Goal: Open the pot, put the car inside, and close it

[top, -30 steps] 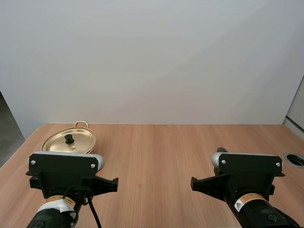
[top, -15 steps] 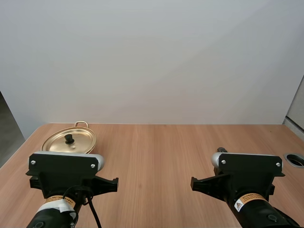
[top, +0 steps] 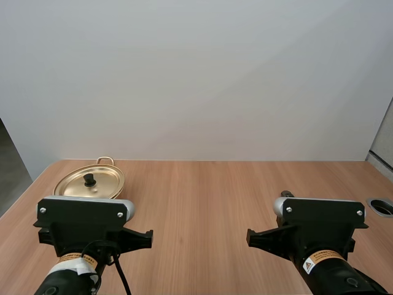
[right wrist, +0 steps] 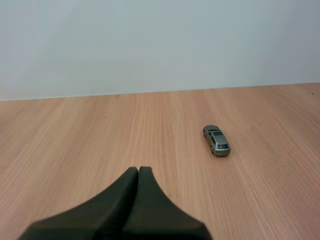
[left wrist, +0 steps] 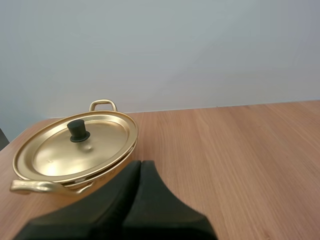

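A shallow golden pot (top: 98,184) with its lid on and a black knob (left wrist: 78,130) stands at the table's far left. My left gripper (left wrist: 140,163) is shut on nothing, its fingers lying together as one dark wedge just short of the pot (left wrist: 60,155). A small grey toy car (right wrist: 216,140) rests on the wood ahead of my right gripper (right wrist: 138,169) and a little to its right, pointing away. That gripper is also shut and holds nothing.
The wooden table (top: 202,196) runs back to a plain white wall. A round cable hole (top: 382,206) sits at the table's right edge. The table's left edge passes close by the pot.
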You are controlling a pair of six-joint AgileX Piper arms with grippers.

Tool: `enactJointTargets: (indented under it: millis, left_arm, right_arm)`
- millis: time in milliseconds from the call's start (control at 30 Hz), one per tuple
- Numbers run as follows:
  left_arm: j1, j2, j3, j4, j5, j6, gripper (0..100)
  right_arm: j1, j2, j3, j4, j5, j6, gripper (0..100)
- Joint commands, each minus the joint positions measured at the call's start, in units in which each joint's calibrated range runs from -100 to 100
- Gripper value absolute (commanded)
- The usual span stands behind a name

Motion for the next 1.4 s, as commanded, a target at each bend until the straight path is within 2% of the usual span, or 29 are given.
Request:
enactJointTargets:
  millis: [0, 833, 1300, 1367]
  left_arm:
    - [0.00, 0.00, 0.00, 0.00, 0.10, -0.05, 0]
    - [0.00, 0.00, 0.00, 0.00, -1.23, -0.24, 0]
    - [0.00, 0.00, 0.00, 0.00, -2.58, -0.24, 0]
    - [0.00, 0.00, 0.00, 0.00, -3.34, -0.24, 0]
  right_arm:
    - [0.01, 0.00, 0.00, -0.02, -0.01, -0.02, 0]
    - [0.01, 0.00, 0.00, 1.53, -0.17, -0.02, 0]
    - [0.01, 0.00, 0.00, -13.74, -0.68, -0.02, 0]
    - [0.01, 0.00, 0.00, -14.92, -3.83, -0.02, 0]
